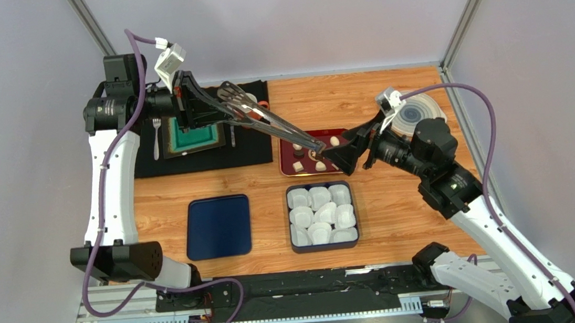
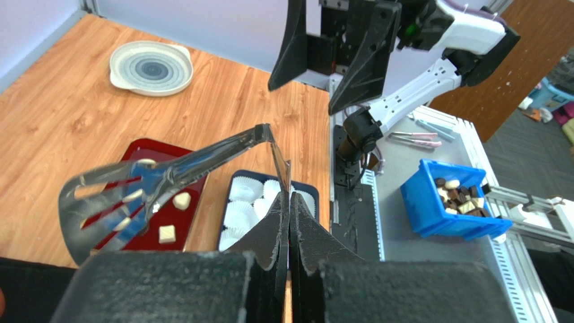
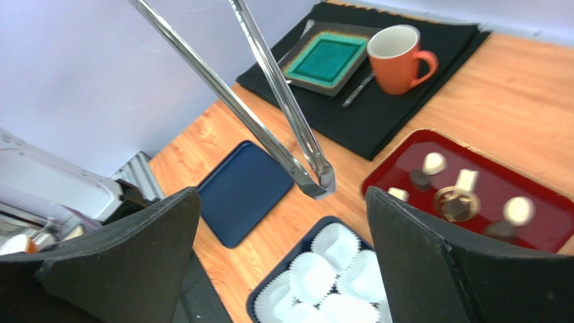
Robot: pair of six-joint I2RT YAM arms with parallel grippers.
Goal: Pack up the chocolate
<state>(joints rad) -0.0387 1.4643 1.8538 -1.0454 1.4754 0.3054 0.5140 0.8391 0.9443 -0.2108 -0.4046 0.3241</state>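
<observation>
The left claw (image 2: 290, 202) is shut tight on one arm of the shiny metal tongs (image 3: 321, 179). It holds them up in the air, and the flat end with slots sticks out beside the claw. The joined end of the tongs points at the right arm.

The right claw (image 3: 283, 195) is wide open. The joined end of the tongs sits just outside the gap between its two fingers. It does not touch either finger.

The chocolate (image 3: 433, 163) lies on the red tray (image 3: 498, 171). Some bits are dark brown and some are creamy white. They are spread out, some of them touching. None of them is in a claw or in the tongs.

Just in front of the red tray is a dark blue box (image 1: 325, 246) full of white paper cups (image 1: 321, 214). No sweet shows in the cups. A flat blue lid (image 1: 218, 227) lies on the counter (image 1: 398, 206) to the left of the box.

Far back, an orange mug (image 3: 397, 74) and a green square plate (image 3: 327, 57) sit on a black cloth (image 3: 404, 114).
</observation>
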